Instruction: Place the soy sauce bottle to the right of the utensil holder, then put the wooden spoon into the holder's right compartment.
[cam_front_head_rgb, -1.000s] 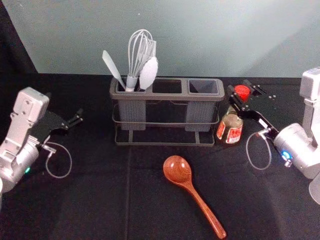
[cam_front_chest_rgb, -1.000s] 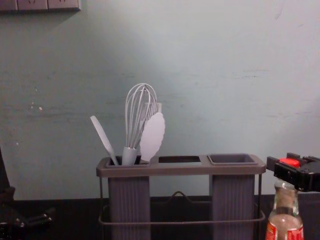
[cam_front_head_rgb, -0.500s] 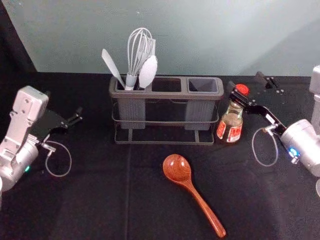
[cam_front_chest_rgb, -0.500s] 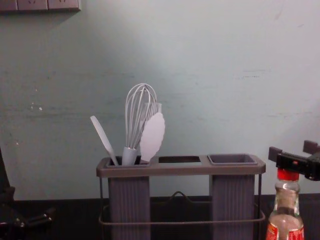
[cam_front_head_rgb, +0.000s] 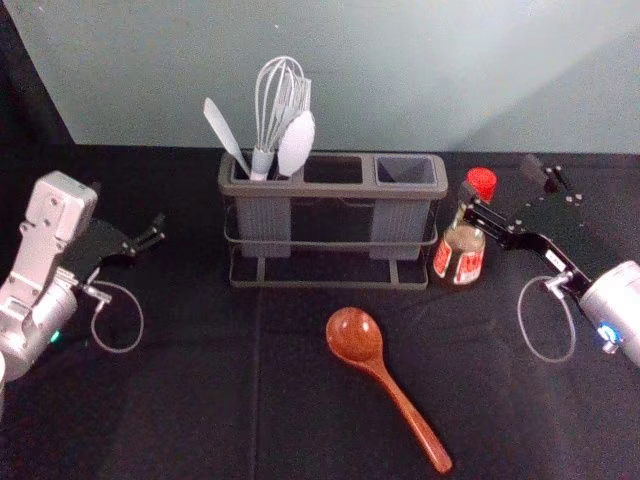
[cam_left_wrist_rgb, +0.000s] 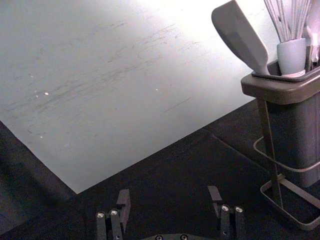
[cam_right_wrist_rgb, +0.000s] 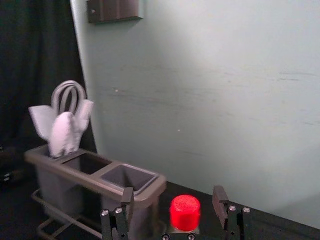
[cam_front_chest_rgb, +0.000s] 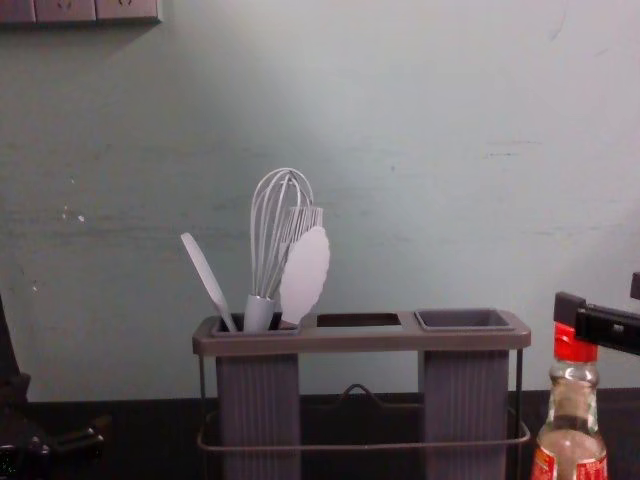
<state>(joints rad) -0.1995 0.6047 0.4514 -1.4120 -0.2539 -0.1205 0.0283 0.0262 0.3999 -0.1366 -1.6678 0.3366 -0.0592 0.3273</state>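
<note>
The sauce bottle (cam_front_head_rgb: 460, 255) stands up on the dark cloth, right of the middle in the head view, just beside the right end of the holder (cam_front_head_rgb: 333, 189). The right gripper (cam_right_wrist_rgb: 173, 196) is by its red cap (cam_right_wrist_rgb: 185, 212), at the right edge of the chest view. Its jaws are wide apart. One finger looks very near the cap, but I can't quite tell if it touches.

The job now seems to be letting go and backing off. The arm should go slow and straight, with the jaws wide, so no finger bumps the cap and tips the bottle. Then it can go for the wooden spoon (cam_front_head_rgb: 354, 337), low in the middle of the head view, and later the right cup (cam_front_head_rgb: 405, 171).

The left gripper (cam_left_wrist_rgb: 169, 194) waits at the left side of the head view, its jaws apart with nothing in them.

In the first chest picture the gripper is around the cap. Now it is higher and more to the right, and more of the cap shows. The bottle and spoon look the same.
</note>
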